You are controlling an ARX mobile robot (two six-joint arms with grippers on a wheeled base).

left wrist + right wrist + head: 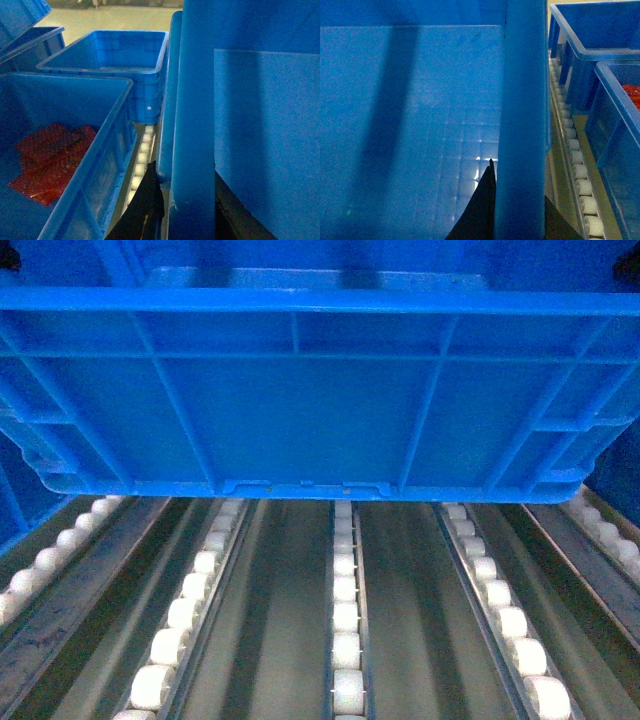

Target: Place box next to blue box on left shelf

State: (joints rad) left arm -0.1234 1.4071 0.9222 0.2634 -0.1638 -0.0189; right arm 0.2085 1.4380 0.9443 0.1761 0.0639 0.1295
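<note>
Bright-blue ribbed plastic crate (320, 390) fills the upper half of the head view, its underside edge above the silvery roller-track rack (345, 620), whose lines of small white rollers run down to the bottom of the frame. Only dark bits of both grippers are in this view, at the top corners.

Left wrist view: the crate's thick rim (192, 125) stands upright through the centre, its wall filling the right side. At bottom centre the dark left gripper (142, 210) straddles the rim, one finger each side, pinching it. A second blue open crate holding red packets (50, 160) occupies the lower left; another empty blue crate (115, 65) sits at upper centre.

Right wrist view: the crate's inside floor fills the left. The dark right gripper (515, 215) clamps the rim at bottom centre. Two blue crates (600, 55) stand along the right edge, beside a roller track.
</note>
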